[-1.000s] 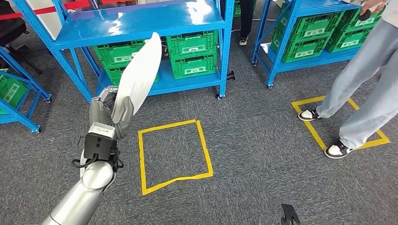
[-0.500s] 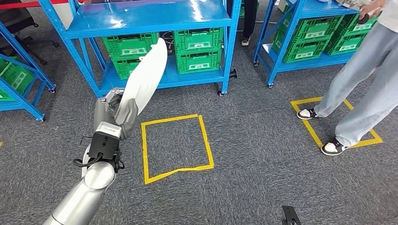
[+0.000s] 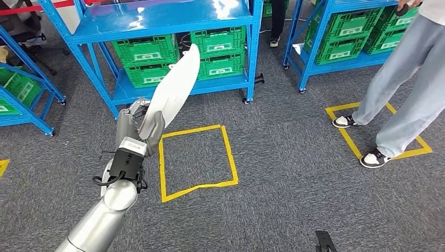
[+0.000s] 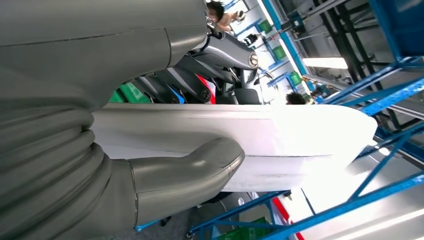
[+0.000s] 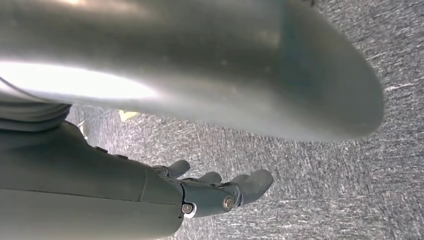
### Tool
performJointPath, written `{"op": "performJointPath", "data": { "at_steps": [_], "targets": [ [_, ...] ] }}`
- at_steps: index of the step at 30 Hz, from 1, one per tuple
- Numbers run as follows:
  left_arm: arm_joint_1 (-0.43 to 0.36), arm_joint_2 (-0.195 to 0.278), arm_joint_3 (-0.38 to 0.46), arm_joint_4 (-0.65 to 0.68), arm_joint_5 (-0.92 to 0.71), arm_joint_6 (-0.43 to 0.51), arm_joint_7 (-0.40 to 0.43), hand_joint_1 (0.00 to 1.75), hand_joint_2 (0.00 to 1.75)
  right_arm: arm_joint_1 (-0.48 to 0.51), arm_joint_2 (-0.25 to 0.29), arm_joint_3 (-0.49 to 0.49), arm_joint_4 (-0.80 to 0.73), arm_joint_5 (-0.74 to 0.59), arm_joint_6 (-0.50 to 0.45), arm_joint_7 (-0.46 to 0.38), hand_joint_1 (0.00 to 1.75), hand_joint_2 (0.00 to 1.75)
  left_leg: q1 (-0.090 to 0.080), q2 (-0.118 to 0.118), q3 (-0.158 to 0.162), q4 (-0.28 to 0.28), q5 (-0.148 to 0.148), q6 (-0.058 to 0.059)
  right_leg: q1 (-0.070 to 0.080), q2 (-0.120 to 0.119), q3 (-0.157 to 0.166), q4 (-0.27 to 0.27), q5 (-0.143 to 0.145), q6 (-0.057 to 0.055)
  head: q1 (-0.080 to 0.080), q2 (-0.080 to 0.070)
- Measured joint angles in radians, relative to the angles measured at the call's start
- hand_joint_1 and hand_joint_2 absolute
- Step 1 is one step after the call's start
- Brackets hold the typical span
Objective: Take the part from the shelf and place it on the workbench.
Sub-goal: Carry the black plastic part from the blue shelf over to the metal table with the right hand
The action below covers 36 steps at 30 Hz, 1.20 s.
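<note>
The part is a long, flat white blade-shaped piece. My left hand grips its lower end and holds it tilted up and to the right, in front of the blue shelf. In the left wrist view the thick grey thumb presses on the white part, with darker fingers behind it. My right hand hangs over the grey carpet with its fingers loosely apart and nothing in them.
Green crates fill the lower level of the blue shelf. More blue racks stand at the left and right. A yellow tape square marks the carpet ahead. A person stands on another tape square at the right.
The whole scene has shifted, so the camera has moved. My left hand, still holding the part, now sits a little further right in the picture. The person's feet have shifted slightly.
</note>
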<state>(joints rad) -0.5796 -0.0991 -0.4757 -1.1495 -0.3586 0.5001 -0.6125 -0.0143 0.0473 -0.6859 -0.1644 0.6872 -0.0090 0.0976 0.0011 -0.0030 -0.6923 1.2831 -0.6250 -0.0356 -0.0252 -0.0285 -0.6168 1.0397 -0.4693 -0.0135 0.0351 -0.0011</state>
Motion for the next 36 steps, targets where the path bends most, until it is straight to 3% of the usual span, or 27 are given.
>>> {"op": "performJointPath", "data": {
  "at_steps": [1,2,4,6,7,9,10,12,14,15,16,17,18,19,21,22,24,25,27,29,30,31,32,34,36],
  "targets": [
    [0.002,0.001,-0.001,0.001,0.001,0.000,0.000,1.75,1.75,0.000,0.000,0.000,0.000,0.002,-0.002,0.000,0.00,0.00,0.002,0.001,-0.004,0.017,-0.001,-0.002,0.000,-0.007,-0.003,0.000,0.002,0.001,0.000,0.000],
    [0.003,0.002,-0.002,0.001,0.002,0.000,0.000,1.75,1.75,0.000,0.000,0.000,0.000,0.003,-0.005,0.001,0.00,0.00,0.003,0.003,0.012,-0.002,0.016,-0.002,0.000,-0.014,-0.006,0.000,0.005,0.002,0.000,0.000],
    [-0.001,0.000,-0.004,0.000,0.002,-0.003,0.000,1.75,1.75,0.000,0.001,0.000,0.000,0.005,-0.006,0.001,0.00,0.00,0.003,0.029,0.087,-0.131,0.071,0.002,-0.001,-0.030,-0.008,0.001,0.010,0.008,0.000,0.000],
    [-0.010,-0.005,-0.006,0.000,0.002,-0.007,0.000,1.75,1.75,0.000,0.001,0.000,0.000,0.005,-0.007,0.001,0.00,0.00,-0.003,0.060,0.142,-0.238,0.101,0.014,0.002,-0.044,-0.008,0.001,0.014,0.018,0.000,0.000],
    [-0.014,-0.007,-0.006,0.000,0.002,-0.009,0.000,1.75,1.75,0.000,0.002,0.000,0.000,0.006,-0.007,0.001,0.00,0.00,-0.007,0.066,0.148,-0.258,0.103,0.021,0.004,-0.052,-0.007,0.001,0.017,0.024,0.000,0.000],
    [-0.017,-0.010,-0.007,0.000,0.003,-0.010,0.002,1.75,1.75,0.000,0.002,0.000,0.000,0.006,-0.008,0.001,0.00,0.00,-0.011,0.046,0.142,-0.262,0.112,0.036,0.002,-0.068,-0.005,-0.004,0.023,0.038,0.000,0.000],
    [-0.018,-0.011,-0.008,0.000,0.003,-0.010,0.002,1.75,1.75,0.000,0.002,0.000,0.000,0.006,-0.008,0.001,0.00,0.00,-0.010,0.038,0.142,-0.265,0.119,0.044,0.000,-0.064,-0.005,-0.002,0.019,0.045,0.000,0.000],
    [-0.021,-0.016,-0.010,0.000,0.004,-0.011,0.003,1.75,1.75,0.000,0.002,0.000,0.000,0.008,-0.008,0.001,0.00,0.00,-0.006,0.020,0.138,-0.272,0.134,0.058,-0.002,-0.026,-0.025,0.050,-0.024,0.054,0.004,0.000],
    [-0.022,-0.022,-0.014,0.002,0.004,-0.012,0.004,1.75,1.75,0.004,0.001,0.000,0.000,0.009,-0.008,0.002,0.00,0.00,-0.006,0.000,0.127,-0.272,0.145,0.066,-0.001,0.014,-0.076,0.178,-0.100,0.056,0.008,0.000],
    [-0.022,-0.024,-0.015,0.004,0.004,-0.013,0.004,1.75,1.75,0.006,0.001,0.000,0.000,0.008,-0.009,0.002,0.00,0.00,-0.007,-0.012,0.121,-0.270,0.148,0.068,0.001,0.022,-0.101,0.239,-0.126,0.056,0.010,0.000],
    [-0.021,-0.026,-0.016,0.006,0.004,-0.015,0.004,1.75,1.75,0.007,0.001,0.000,0.000,0.008,-0.009,0.004,0.00,0.00,-0.009,-0.024,0.116,-0.268,0.151,0.068,0.003,0.025,-0.113,0.272,-0.134,0.054,0.010,0.000],
    [-0.021,-0.027,-0.017,0.008,0.004,-0.017,0.004,1.75,1.75,0.008,0.001,0.000,0.000,0.008,-0.009,0.005,0.00,0.00,-0.009,-0.036,0.112,-0.265,0.153,0.066,0.004,0.027,-0.106,0.265,-0.123,0.052,0.010,0.000],
    [-0.021,-0.028,-0.018,0.010,0.004,-0.018,0.004,1.75,1.75,0.008,0.001,0.000,0.000,0.008,-0.010,0.006,0.00,0.00,-0.009,-0.049,0.108,-0.261,0.155,0.065,0.004,0.031,-0.079,0.221,-0.098,0.048,0.010,0.000],
    [-0.022,-0.031,-0.020,0.011,0.004,-0.019,0.004,1.75,1.75,0.009,0.001,0.000,0.000,0.007,-0.010,0.007,0.00,0.00,-0.009,-0.060,0.104,-0.256,0.155,0.064,0.004,0.042,-0.040,0.151,-0.067,0.045,0.010,0.000],
    [-0.025,-0.039,-0.023,0.012,0.005,-0.021,0.003,1.75,1.75,0.008,0.001,0.000,0.000,0.006,-0.013,0.008,0.00,0.00,-0.011,-0.081,0.094,-0.247,0.157,0.056,0.005,0.074,0.022,0.035,-0.033,0.037,0.010,0.000],
    [-0.027,-0.043,-0.026,0.012,0.006,-0.022,0.003,1.75,1.75,0.008,0.001,0.000,0.000,0.005,-0.015,0.010,0.00,0.00,-0.011,-0.091,0.090,-0.246,0.159,0.051,0.007,0.084,0.034,0.009,-0.029,0.034,0.010,0.000],
    [-0.029,-0.048,-0.032,0.012,0.007,-0.021,0.002,1.75,1.75,0.008,0.002,0.000,0.000,0.004,-0.018,0.015,0.00,0.00,-0.010,-0.109,0.082,-0.249,0.166,0.037,0.008,0.072,0.033,0.001,-0.026,0.024,0.010,0.000],
    [-0.029,-0.048,-0.035,0.012,0.007,-0.020,0.001,1.75,1.75,0.008,0.003,0.000,0.000,0.004,-0.021,0.018,0.00,0.00,-0.010,-0.106,0.080,-0.249,0.166,0.031,0.006,0.062,0.033,-0.003,-0.022,0.018,0.010,0.000],
    [-0.030,-0.049,-0.040,0.011,0.008,-0.014,-0.002,1.75,1.75,0.009,0.005,0.000,0.000,0.004,-0.025,0.020,0.00,0.00,-0.013,-0.066,0.058,-0.206,0.136,0.019,0.001,0.041,0.035,-0.010,-0.016,0.004,0.004,0.000],
    [-0.029,-0.049,-0.046,0.011,0.010,-0.007,-0.006,1.75,1.75,0.012,0.006,0.000,0.000,0.004,-0.027,0.020,0.00,0.00,-0.009,-0.019,0.007,-0.090,0.070,0.007,0.002,0.017,0.033,-0.011,-0.015,-0.002,-0.004,0.000],
    [-0.027,-0.048,-0.048,0.011,0.012,-0.004,-0.007,1.75,1.75,0.014,0.006,0.000,0.000,0.004,-0.030,0.020,0.00,0.00,-0.005,-0.012,-0.021,-0.026,0.042,0.002,0.001,0.004,0.031,-0.011,-0.014,-0.003,-0.004,0.000],
    [-0.025,-0.047,-0.050,0.011,0.015,-0.002,-0.008,1.75,1.75,0.014,0.006,0.000,0.000,0.004,-0.032,0.019,0.00,0.00,-0.001,-0.008,-0.037,0.015,0.029,-0.002,0.001,-0.009,0.029,-0.011,-0.014,-0.003,-0.005,0.000],
    [-0.022,-0.045,-0.050,0.012,0.018,0.000,-0.008,1.75,1.75,0.014,0.007,0.000,0.000,0.004,-0.035,0.019,0.00,0.00,0.002,-0.005,-0.036,0.022,0.034,-0.004,0.001,-0.021,0.029,-0.010,-0.013,-0.002,-0.005,0.000],
    [-0.020,-0.043,-0.050,0.012,0.025,0.004,-0.010,1.75,1.75,0.013,0.011,0.000,0.000,0.007,-0.037,0.018,0.00,0.00,0.006,0.013,0.025,-0.079,0.087,-0.004,0.001,-0.045,0.030,-0.010,-0.013,0.000,-0.005,0.000],
    [-0.023,-0.042,-0.051,0.011,0.029,0.009,-0.013,1.75,1.75,0.012,0.014,0.000,0.000,0.011,-0.037,0.017,0.00,0.00,0.000,0.050,0.097,-0.213,0.129,0.007,0.004,-0.067,0.032,-0.008,-0.014,0.008,-0.004,0.000]
  ]
}}
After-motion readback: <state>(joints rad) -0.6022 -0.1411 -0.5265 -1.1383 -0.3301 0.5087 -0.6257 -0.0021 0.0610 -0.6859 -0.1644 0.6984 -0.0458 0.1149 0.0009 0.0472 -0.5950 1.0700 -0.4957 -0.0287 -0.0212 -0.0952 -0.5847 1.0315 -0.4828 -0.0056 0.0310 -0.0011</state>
